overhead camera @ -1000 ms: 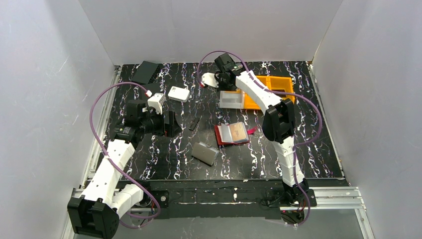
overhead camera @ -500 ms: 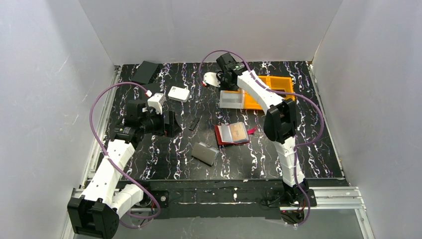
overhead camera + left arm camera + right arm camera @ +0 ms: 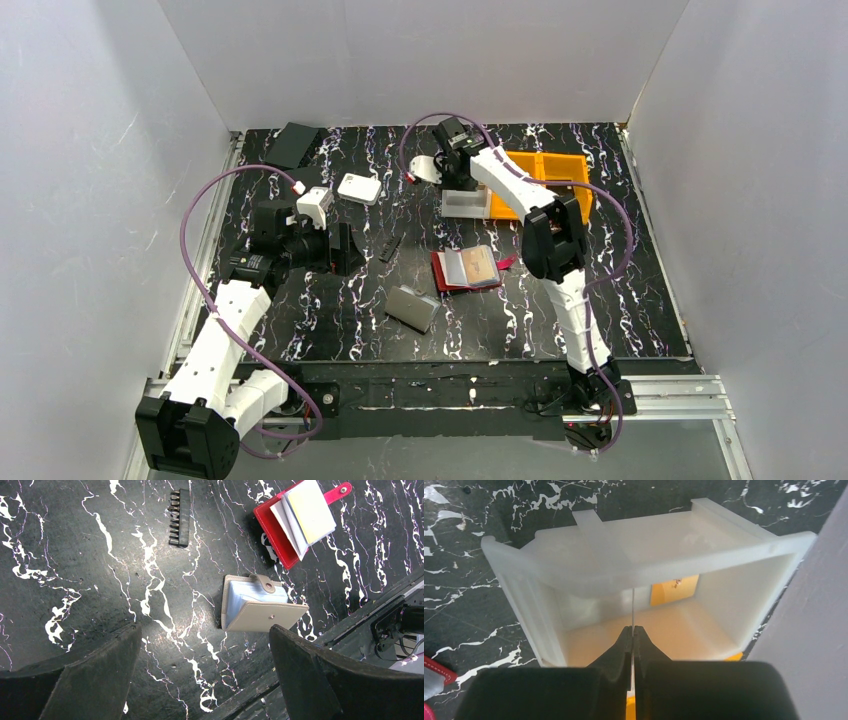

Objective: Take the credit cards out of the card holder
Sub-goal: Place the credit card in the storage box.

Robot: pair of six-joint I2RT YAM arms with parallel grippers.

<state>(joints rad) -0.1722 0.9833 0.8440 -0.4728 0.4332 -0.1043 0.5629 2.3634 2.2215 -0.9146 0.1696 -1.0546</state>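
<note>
Movement is seen only in the right arm: its tool [image 3: 632, 630], pressed together on a thin credit card [image 3: 632, 607] held edge-on, has been shifted over the white bin [image 3: 624, 555] near the tabletop's far edge. Release is judged the next step. The card holder [image 3: 467, 269] lies open mid-tabletop, a yellowish card [image 3: 312, 510] apparently still sleeved inside. The left tool [image 3: 204, 630] is spread wide and empty.

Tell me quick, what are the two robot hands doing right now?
Left gripper: open, holding nothing.
Right gripper: shut on a thin credit card, seen edge-on, at the white bin.
</note>
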